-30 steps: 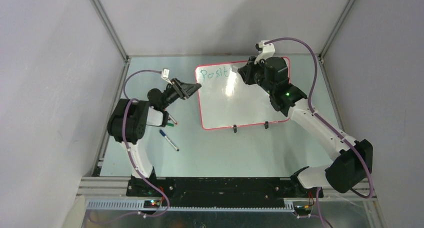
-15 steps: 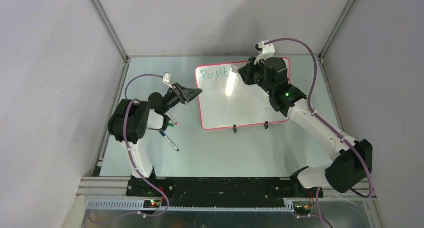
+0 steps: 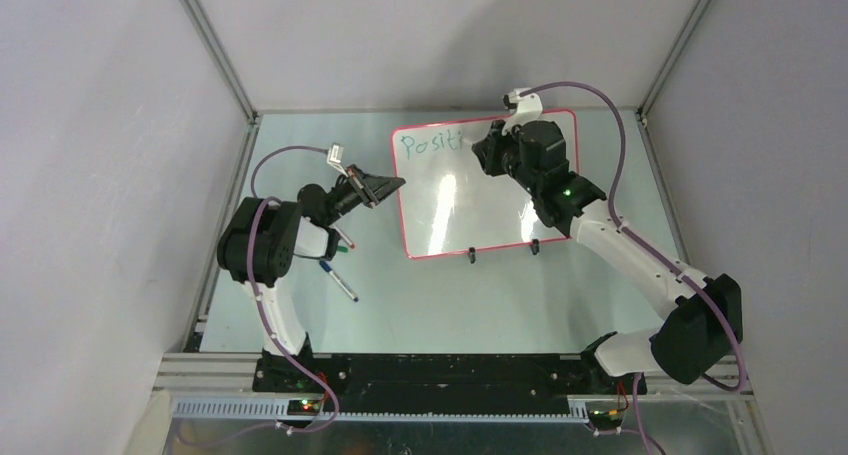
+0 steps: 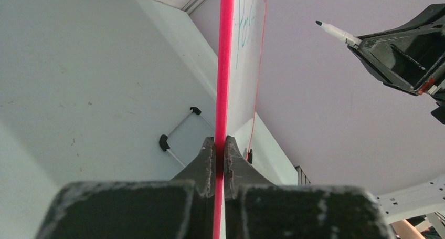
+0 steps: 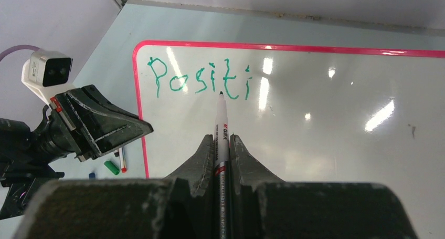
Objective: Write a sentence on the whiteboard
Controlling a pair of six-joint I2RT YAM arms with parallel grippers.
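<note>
The whiteboard (image 3: 450, 215) stands on the table, white with a red-pink rim (image 4: 225, 65). The sentence (image 3: 428, 144) is green handwriting along its top left, reading "Positi" (image 5: 199, 81). My left gripper (image 3: 392, 184) is shut on the board's left rim, which runs edge-on between its fingers (image 4: 220, 142). Over the board's upper middle, my right gripper (image 3: 482, 147) is shut on a white marker (image 5: 221, 118). The marker's dark tip points at the last letters. In the left wrist view the marker tip (image 4: 318, 23) sits off the board's face.
Loose pens lie on the table beside the left arm: a blue-capped one (image 3: 340, 283), a green cap (image 5: 110, 167) and a red-tipped one (image 5: 122, 160). The board's two black feet (image 3: 470, 256) (image 3: 534, 246) face the arms. Enclosure walls stand behind.
The left gripper has closed onto the board's left rim. One more green letter now follows "Posit". The board has shifted slightly, and the right gripper has moved a little left.
</note>
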